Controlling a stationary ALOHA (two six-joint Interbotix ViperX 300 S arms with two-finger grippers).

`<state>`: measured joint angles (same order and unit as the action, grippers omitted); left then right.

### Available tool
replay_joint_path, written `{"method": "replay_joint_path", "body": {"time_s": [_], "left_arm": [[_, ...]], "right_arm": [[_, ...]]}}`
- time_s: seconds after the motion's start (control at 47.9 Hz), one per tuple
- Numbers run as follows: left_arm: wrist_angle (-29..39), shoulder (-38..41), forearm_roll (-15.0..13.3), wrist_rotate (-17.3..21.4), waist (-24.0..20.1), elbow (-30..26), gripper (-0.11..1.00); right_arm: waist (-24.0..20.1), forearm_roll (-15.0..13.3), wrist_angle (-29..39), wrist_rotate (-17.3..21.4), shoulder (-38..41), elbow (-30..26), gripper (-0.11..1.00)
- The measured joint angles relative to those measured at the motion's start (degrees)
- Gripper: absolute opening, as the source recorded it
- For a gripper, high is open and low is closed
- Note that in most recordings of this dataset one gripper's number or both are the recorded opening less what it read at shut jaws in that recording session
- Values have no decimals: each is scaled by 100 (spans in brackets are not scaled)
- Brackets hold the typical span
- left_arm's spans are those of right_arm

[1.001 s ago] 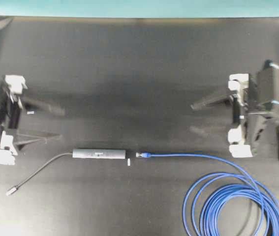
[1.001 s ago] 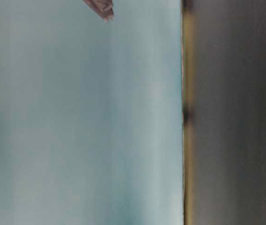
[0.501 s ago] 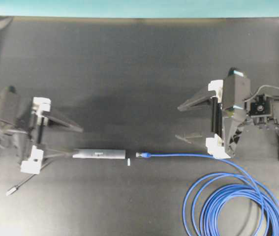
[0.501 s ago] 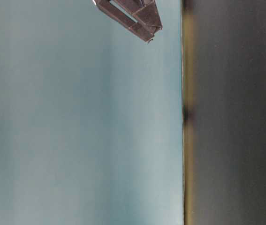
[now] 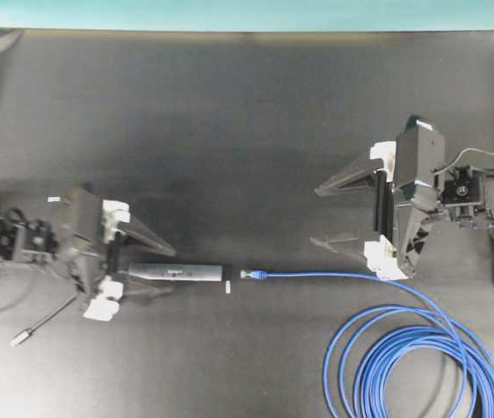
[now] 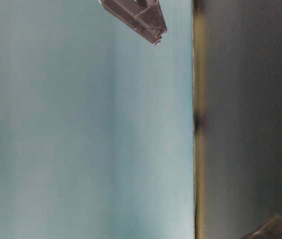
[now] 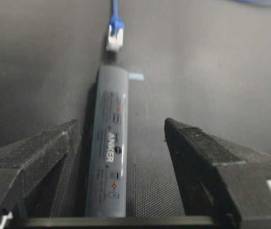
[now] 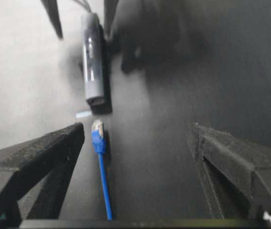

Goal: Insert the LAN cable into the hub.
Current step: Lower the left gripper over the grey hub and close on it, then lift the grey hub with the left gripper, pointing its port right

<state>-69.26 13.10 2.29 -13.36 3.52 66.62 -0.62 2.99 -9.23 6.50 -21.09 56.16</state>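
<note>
The left gripper (image 5: 155, 266) has come in from the table's edge and now straddles the near end of the hub (image 5: 181, 273), jaws spread wide, holding nothing; in its wrist view the hub lies between the fingers, closer to one. The right gripper (image 5: 334, 213) has also advanced, wide open and empty, with the cable (image 5: 334, 276) plug lying well beyond and below its fingers, just short of the hub's port. Only the left looks set to close; no insertion yet.
</note>
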Motion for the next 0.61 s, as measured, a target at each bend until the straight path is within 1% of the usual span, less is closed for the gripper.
{"method": "replay_joint_path", "body": {"time_s": [0.271,0.501,0.563,0.605], "left_arm": [[431,185,9,9,53,-105,68],[633,448,9,53,88,-343,68],[650,492,9,53,88,-396,66],[677,501,0,70,88,-413,63]], "right_arm": [[0,9,9,18,0,0,84],[0,35,9,237,-9,-9,84],[0,35,18,246,-18,-9,84],[0,35,26,246,-18,-9,84]]}}
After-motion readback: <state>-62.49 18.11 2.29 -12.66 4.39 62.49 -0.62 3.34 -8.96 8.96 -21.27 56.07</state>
